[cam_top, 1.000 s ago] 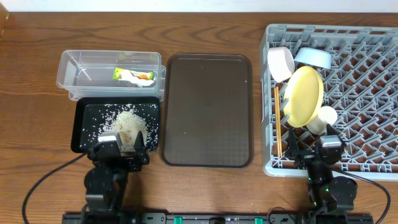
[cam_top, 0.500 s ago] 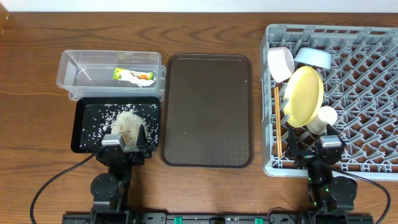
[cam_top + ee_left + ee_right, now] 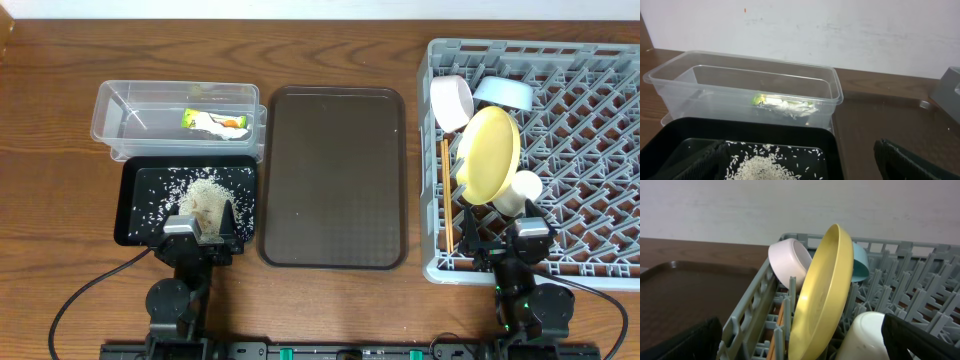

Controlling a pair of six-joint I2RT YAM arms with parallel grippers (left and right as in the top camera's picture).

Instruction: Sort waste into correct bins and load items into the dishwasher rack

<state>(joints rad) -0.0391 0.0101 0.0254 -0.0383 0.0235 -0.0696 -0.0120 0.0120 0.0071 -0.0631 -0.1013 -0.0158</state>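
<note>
The snack wrapper (image 3: 213, 122) lies in the clear tub (image 3: 110, 110), and also shows in the left wrist view (image 3: 782, 104). Rice grains (image 3: 205, 195) are heaped in the black tray (image 3: 135, 225). My left gripper (image 3: 203, 238) is open and empty at that tray's near edge (image 3: 800, 167). The grey rack (image 3: 590, 120) holds the yellow plate (image 3: 487, 152) on edge, the white bowl (image 3: 452, 101), the light blue bowl (image 3: 503, 92), the white cup (image 3: 518, 190) and the chopsticks (image 3: 446, 195). My right gripper (image 3: 505, 245) is open and empty at the rack's near edge (image 3: 802, 345).
A large dark brown serving tray (image 3: 333, 180) lies between the bins and the rack, with nothing on it. The table is brown wood. Cables curve from both arm wrists out to the outer sides and down to the front edge.
The left arm shifted slightly right and straightened about a second ago, then stayed still. The right arm and all objects have not moved.
</note>
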